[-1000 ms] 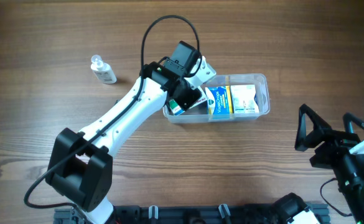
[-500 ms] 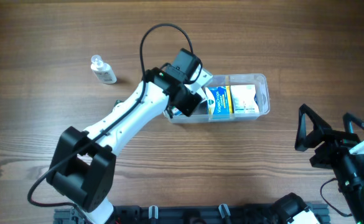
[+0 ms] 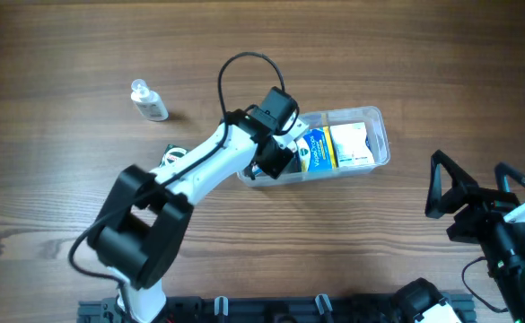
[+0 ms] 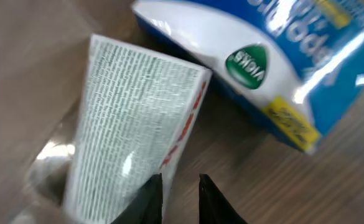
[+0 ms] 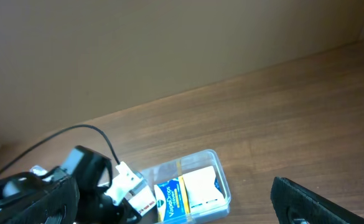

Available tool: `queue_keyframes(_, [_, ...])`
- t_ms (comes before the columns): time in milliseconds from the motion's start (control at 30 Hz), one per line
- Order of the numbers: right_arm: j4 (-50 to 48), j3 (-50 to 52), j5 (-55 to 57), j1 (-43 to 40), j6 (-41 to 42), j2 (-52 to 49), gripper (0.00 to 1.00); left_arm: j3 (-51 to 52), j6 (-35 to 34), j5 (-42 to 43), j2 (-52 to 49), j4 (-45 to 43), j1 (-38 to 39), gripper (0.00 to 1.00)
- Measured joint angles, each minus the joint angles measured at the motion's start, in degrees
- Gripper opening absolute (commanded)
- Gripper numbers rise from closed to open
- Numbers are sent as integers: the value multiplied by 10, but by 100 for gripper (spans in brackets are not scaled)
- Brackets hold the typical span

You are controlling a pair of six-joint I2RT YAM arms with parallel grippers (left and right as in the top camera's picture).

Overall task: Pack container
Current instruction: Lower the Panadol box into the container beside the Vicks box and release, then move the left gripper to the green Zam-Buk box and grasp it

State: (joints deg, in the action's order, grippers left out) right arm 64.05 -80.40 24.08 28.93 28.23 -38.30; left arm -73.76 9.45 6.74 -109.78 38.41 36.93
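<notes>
Compared with half a second ago, the left gripper (image 4: 180, 202) is reaching deeper into the left end of the container (image 3: 381, 135), which has turned slightly and is sitting right of centre on the wooden table (image 3: 65, 206). Its fingertips (image 4: 149, 204) are standing narrowly apart at the edge of a white fine-print box (image 4: 132, 124), and whether they are pinching it is unclear. A Vicks box (image 4: 250, 62) is lying just right of that. The right gripper (image 3: 443, 193) is waiting well apart at the near right, its jaws wide open. A small clear bottle (image 3: 148, 100) is standing far left.

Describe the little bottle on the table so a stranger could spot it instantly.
In the overhead view, find the large clear container of boxes near the middle of the table. Look far toward the picture's left across bare wood: the small bottle sits alone there. It alone is tiny and see-through, and touches nothing else.
</notes>
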Motion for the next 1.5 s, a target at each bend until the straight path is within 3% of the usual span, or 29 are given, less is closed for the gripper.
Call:
queue_keyframes(333, [0,0,0,0,0,0,100,0,-21,-84,-21,-23,2,17])
queue_keyframes(767, [0,0,0,0,0,0,100,3,-64,-138,3,-33,2,44])
queue_keyframes(867, [0,0,0,0,0,0,100,4,-82,-129,41,-16,2,35])
queue_keyframes(1033, [0,0,0,0,0,0,100,4,-105,-107,161,-1,2,4])
queue_keyframes(1233, [0,0,0,0,0,0,100,4,-155,-120,299,12,2,4])
queue_keyframes(1500, [0,0,0,0,0,0,100,3,-340,-219,322,169,-30,4])
